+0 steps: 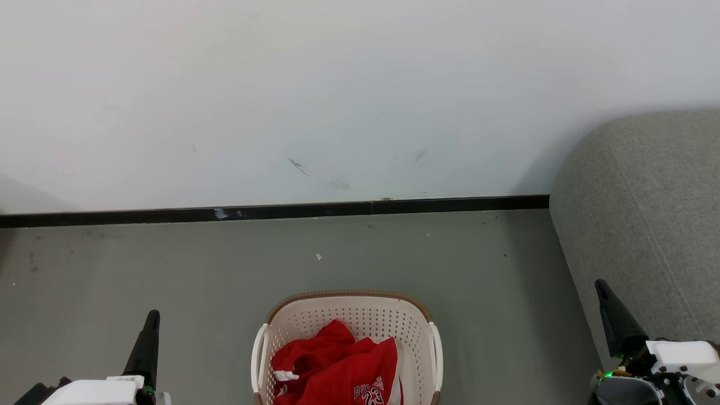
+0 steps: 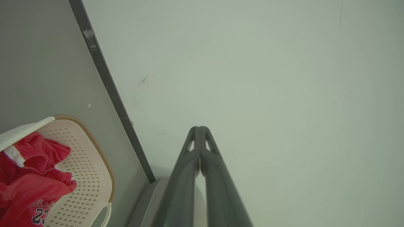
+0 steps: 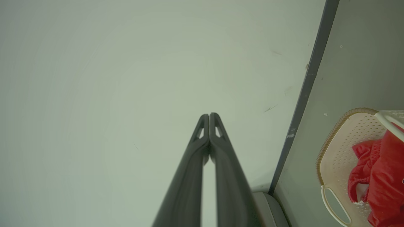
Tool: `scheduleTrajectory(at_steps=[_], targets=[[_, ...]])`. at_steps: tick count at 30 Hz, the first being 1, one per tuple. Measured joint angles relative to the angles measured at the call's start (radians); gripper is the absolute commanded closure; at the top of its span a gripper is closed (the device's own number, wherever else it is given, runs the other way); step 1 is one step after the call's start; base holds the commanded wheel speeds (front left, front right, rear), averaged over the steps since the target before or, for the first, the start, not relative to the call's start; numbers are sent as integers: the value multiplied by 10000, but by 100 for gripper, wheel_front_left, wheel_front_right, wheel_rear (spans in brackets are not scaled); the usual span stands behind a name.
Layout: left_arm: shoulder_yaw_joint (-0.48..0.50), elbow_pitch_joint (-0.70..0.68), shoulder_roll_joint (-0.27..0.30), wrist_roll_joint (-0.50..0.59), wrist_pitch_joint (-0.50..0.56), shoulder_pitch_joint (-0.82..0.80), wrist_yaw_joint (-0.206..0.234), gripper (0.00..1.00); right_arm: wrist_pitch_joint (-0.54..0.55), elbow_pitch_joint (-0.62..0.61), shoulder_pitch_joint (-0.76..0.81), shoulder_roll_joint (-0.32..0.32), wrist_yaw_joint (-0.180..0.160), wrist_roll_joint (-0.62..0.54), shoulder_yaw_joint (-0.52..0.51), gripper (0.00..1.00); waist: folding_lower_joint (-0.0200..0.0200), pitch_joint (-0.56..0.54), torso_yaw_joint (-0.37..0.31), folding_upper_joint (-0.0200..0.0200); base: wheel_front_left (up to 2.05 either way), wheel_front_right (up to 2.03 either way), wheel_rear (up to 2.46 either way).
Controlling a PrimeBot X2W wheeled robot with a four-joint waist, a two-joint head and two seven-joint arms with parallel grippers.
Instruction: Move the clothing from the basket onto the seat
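The large grey fabric-upholstered sofa (image 1: 647,214) stands at the far right. The cream-white perforated plastic laundry basket (image 1: 360,318), near centre, holds the bright red soft fabric clothing (image 1: 337,365). It is probably light and limp, best pinched at a raised fold. Both the left end effector (image 1: 151,329) and the right end effector (image 1: 607,304) are closed and empty.

1 basket (image 1: 349,294), 1 sofa (image 1: 647,197), 2 grippers (image 1: 152,318) (image 1: 601,287), clothes (image 1: 337,365) qty unclear.

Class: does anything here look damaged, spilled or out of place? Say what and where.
Only minor wear: dark scuff marks on the wall, a whitish scrape on the black baseboard left of centre, and a small white scrap on the floor beyond the basket. Nothing is spilled.
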Motion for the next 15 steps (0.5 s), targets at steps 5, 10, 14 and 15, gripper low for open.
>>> scheduleTrajectory(at_steps=[5,10,14,15], targets=[[0,0,-8,0,0,0,0,100,0,0,0,2,0,0,-4,100,0,0,0,0,0,0,0],[0,0,-13,0,0,0,0,100,12,0,0,2,0,0,-10,100,0,0,0,0,0,0,0],[2,0,-15,0,0,0,0,100,12,0,-1,4,0,-2,-12,100,0,0,0,0,0,0,0],[2,0,-15,0,0,0,0,100,12,0,-1,4,0,-2,-12,100,0,0,0,0,0,0,0]])
